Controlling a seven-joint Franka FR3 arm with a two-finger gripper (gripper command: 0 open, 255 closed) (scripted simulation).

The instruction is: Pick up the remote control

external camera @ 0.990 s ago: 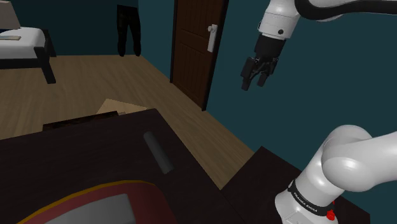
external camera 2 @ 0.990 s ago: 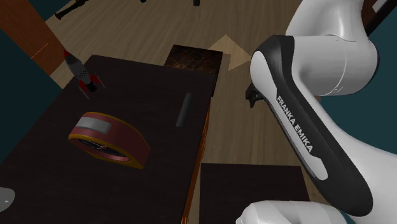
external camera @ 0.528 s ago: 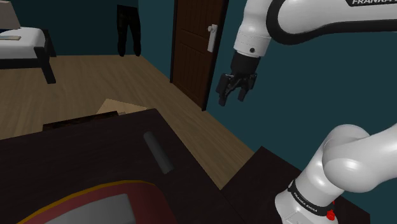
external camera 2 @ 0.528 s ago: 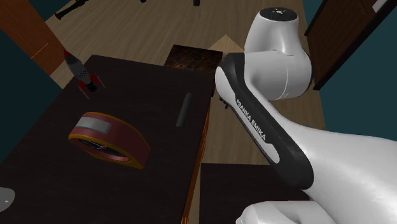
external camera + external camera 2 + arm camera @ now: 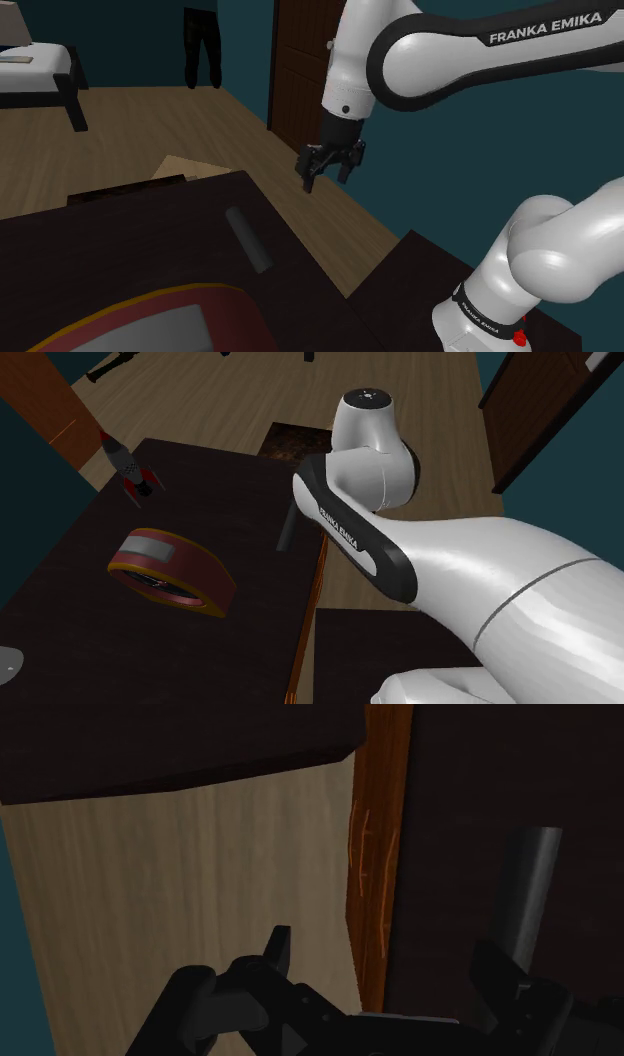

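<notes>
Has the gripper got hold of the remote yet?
No, the remote lies untouched on the dark table, and the open gripper hangs apart from it.

The gripper [image 5: 385,950], fingers apart, hangs over the brown table edge [image 5: 378,834]. The grey remote control [image 5: 530,889] lies beside one finger.

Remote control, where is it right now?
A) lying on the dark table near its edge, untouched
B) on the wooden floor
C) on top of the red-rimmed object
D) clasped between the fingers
A: the remote control lies flat on the dark table close to its edge, while the gripper hangs open in the air, apart from it.
</notes>
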